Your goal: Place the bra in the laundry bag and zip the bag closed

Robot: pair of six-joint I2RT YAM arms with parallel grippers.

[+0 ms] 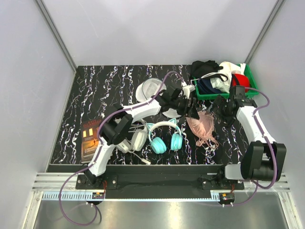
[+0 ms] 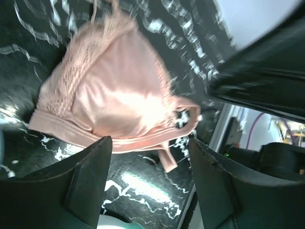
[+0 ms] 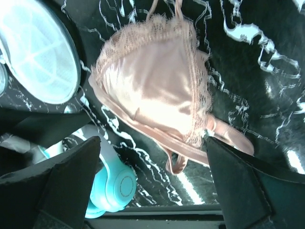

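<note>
- Left gripper [image 2: 148, 143] hangs with jaws spread and empty over the band of the pale dusty-pink satin-and-lace bra [image 2: 114, 95]. The right gripper [image 3: 152, 140], opened wider and bare, hovers over the same cup.
- The bra lies flat on the black marbled table [image 1: 95, 95], at 4 o'clock from the white round mesh laundry bag [image 1: 147, 89].
- Risk: with two arms crowding one garment, fingers may clash or pinch only a thin strap.
- Risk: the teal headphones [image 1: 164, 138], at 9 o'clock of the bra, could snag it.
- The green plastic bin [image 1: 205, 96] hems 12 o'clock; 5 o'clock looks open.
</note>
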